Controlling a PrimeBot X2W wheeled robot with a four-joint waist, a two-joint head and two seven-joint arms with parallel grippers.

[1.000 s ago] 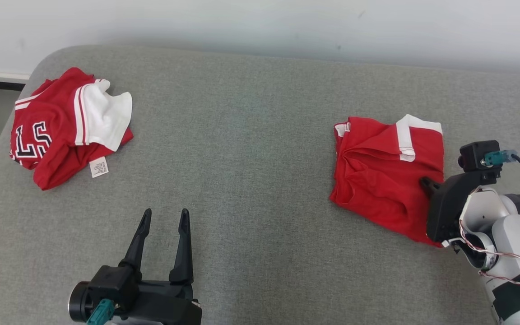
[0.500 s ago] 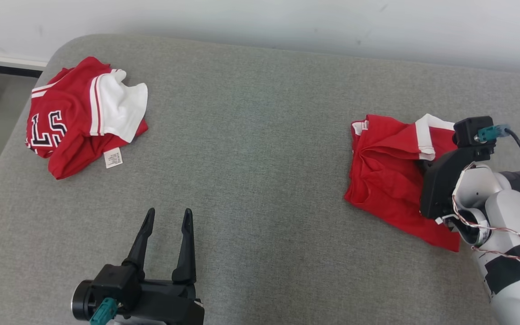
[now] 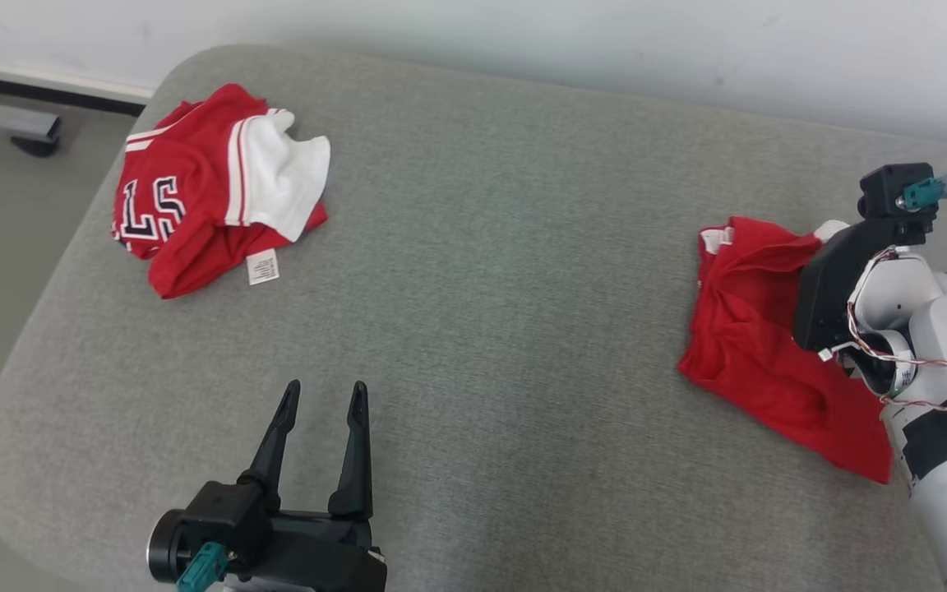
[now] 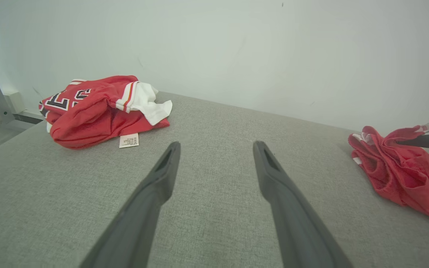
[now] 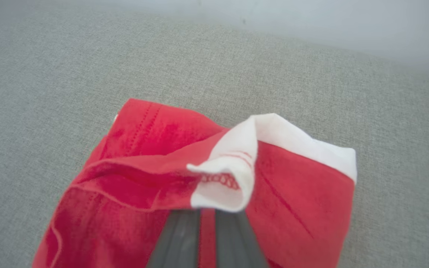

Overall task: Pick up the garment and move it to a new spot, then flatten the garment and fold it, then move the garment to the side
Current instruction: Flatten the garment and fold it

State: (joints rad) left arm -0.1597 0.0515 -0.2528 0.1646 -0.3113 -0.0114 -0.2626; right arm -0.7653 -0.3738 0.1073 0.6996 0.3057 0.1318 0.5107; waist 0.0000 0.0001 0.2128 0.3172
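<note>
Garment (image 3: 749, 353), at right edge of surface (image 3: 482, 247): was clamped in right gripper (image 5: 207, 223); left gripper (image 3: 325, 393) stood wide, empty. Likely wanted slow, low carrying, folds intact.

Garment (image 3: 749, 345): plain red, with a white band folded over just beyond the right gripper (image 5: 207, 223).
Right gripper's fingers (image 5: 179, 242): dark grey, with a strip of red cloth between them.
Jersey (image 3: 194, 205), ahead and left of the left gripper (image 3: 325, 390): red, white sleeve, red and white stripes, black letters edged white.
Tag (image 3: 262, 267) on the jersey: white with grey print.
Left gripper: black, with a teal plug (image 3: 202, 567) at its base.
Right arm (image 3: 934, 329): pale silver, black band, red and white wires.
Cushion (image 3: 482, 288): grey weave.
Wall (image 3: 523, 41): white.
</note>
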